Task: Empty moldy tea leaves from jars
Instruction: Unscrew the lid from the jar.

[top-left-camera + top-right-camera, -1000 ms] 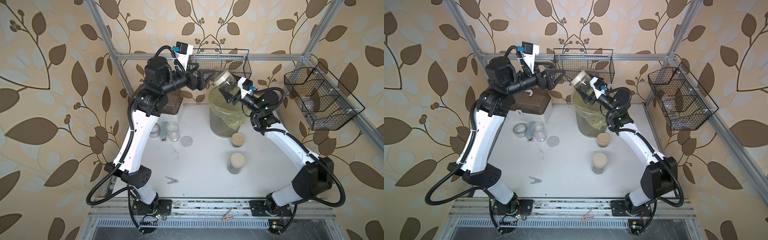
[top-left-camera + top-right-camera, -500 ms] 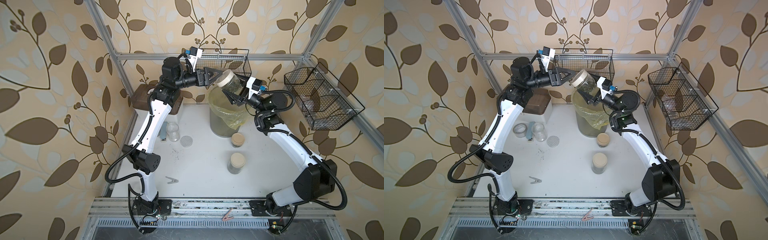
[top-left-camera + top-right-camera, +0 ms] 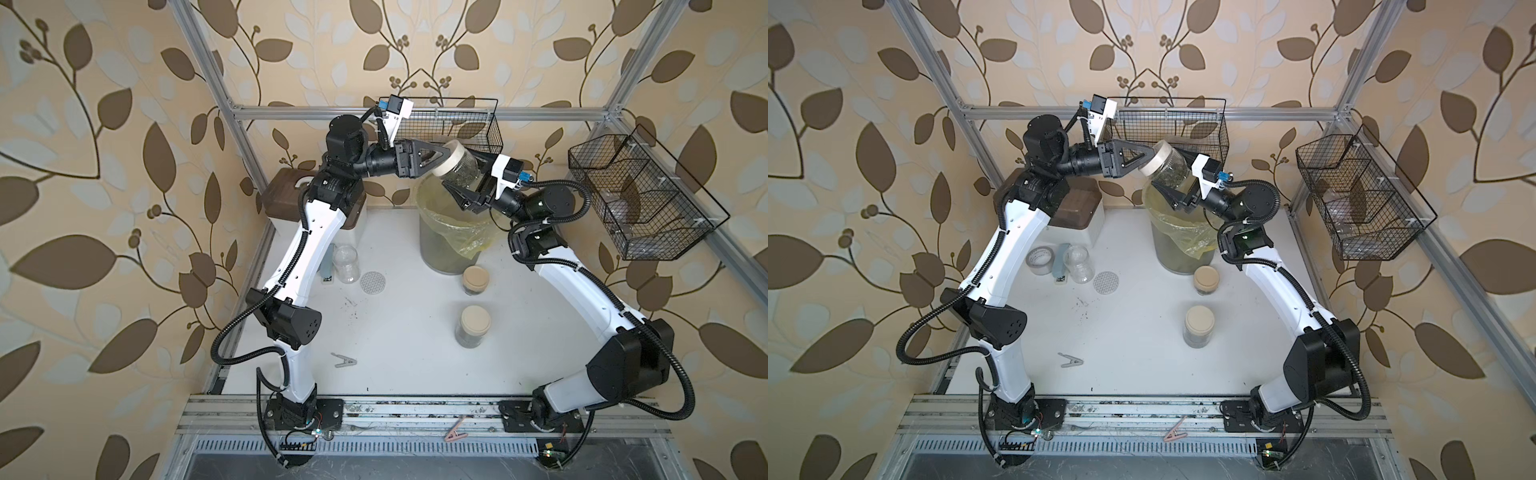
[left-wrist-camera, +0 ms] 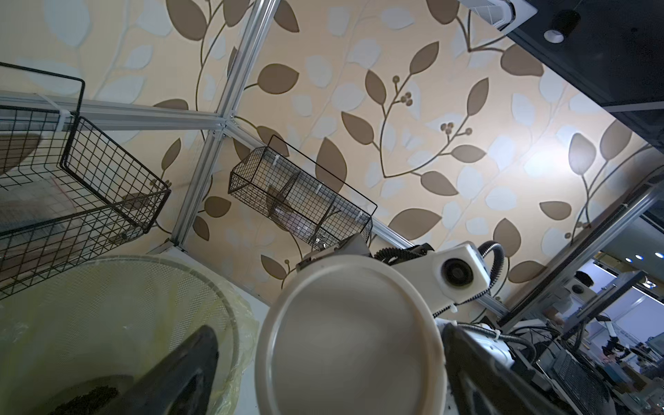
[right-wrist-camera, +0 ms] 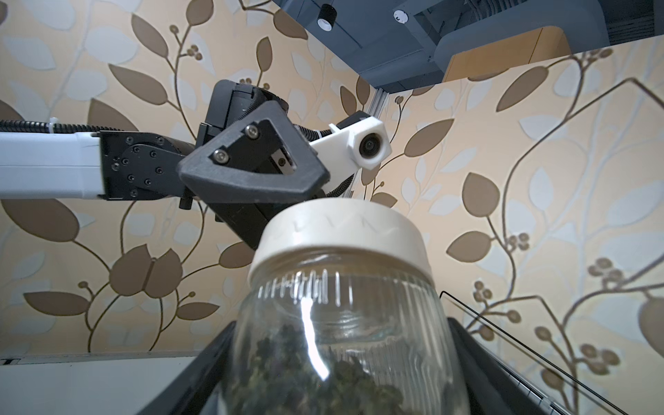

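My right gripper [image 3: 465, 176] [image 5: 341, 366] is shut on a clear glass jar [image 3: 461, 166] [image 3: 1173, 172], held tilted above the bin [image 3: 449, 232]. Its beige lid [image 3: 446, 160] [image 5: 337, 233] is on, and dark moldy tea leaves [image 5: 323, 377] lie inside. My left gripper [image 3: 440, 160] [image 4: 332, 373] is open, with a finger on each side of that lid [image 4: 352, 334]. Two more lidded jars stand on the table: a short one [image 3: 476, 279] and a taller one [image 3: 473, 326]. An empty jar [image 3: 346, 262] stands at the left beside a dotted lid [image 3: 372, 282].
The bin has a yellow liner with dark leaf bits at its bottom [image 4: 86, 395]. Wire baskets hang at the back [image 3: 453, 120] and right [image 3: 640, 199]. A tape roll [image 3: 1040, 259], a brown-topped box [image 3: 286, 199] and two clips [image 3: 344, 360] [image 3: 455, 434] are also here.
My left arm has swung right and reached out until its open fingers flank the jar's lid. The right gripper has lifted the jar slightly and stays shut on it.
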